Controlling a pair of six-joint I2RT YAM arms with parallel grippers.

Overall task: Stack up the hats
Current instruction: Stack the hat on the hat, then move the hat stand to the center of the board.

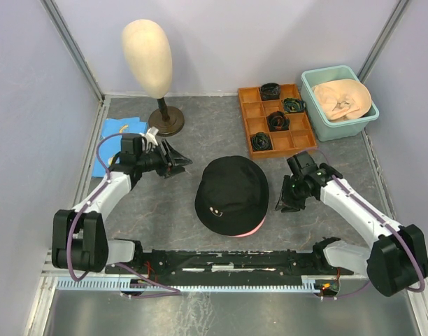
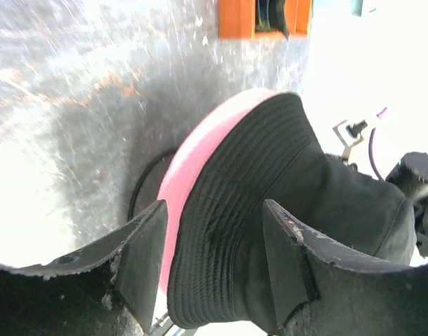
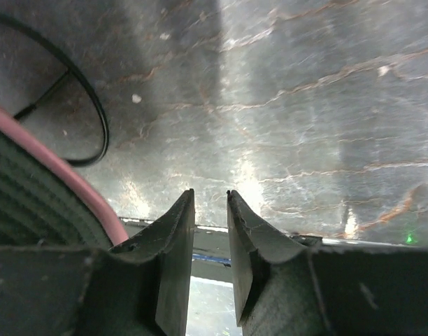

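Grey tabletop (image 1: 165, 210) holds the black bucket hat (image 1: 232, 190) with the pink underside at centre, likely light and floppy, best pinched at the brim; left gripper (image 1: 180, 162) gapes empty, right gripper (image 1: 287, 203) barely parted, empty.

Black hat (image 1: 231, 189) with pink underside; orange tray (image 1: 254, 109); teal tub (image 1: 320, 120); grey marbled table (image 1: 200, 122)
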